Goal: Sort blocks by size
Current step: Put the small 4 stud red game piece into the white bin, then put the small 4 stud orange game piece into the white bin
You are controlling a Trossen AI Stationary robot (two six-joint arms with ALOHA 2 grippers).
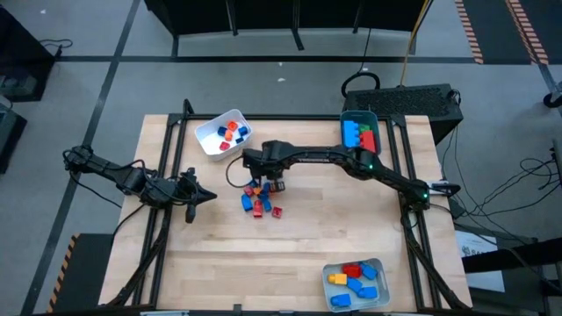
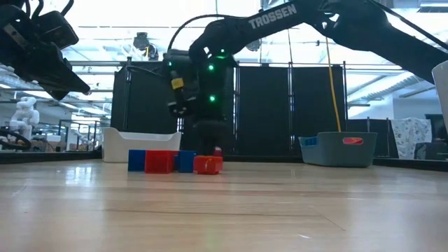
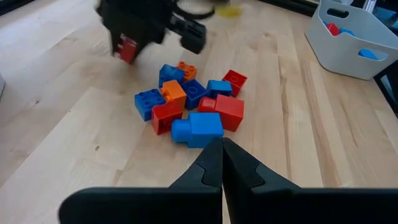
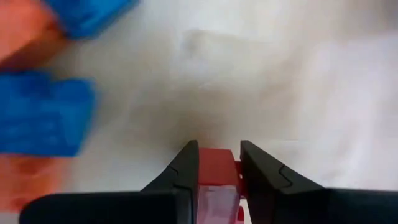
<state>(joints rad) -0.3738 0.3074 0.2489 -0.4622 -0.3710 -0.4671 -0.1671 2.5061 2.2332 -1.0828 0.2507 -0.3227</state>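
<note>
Right gripper [image 4: 217, 163] clamps a small red block [image 4: 216, 176] between nearly closed fingers, at twelve o'clock of the block pile [image 1: 259, 200] at table centre. Left gripper [image 3: 222, 163], at nine o'clock, is closed and empty.

The word "TROSSEN" is printed in white letters on the dark robot arm [image 2: 280, 17] that reaches across the top of the low view. It runs along the arm on a slant. No other words, numbers or signs can be read in any of the views.
</note>
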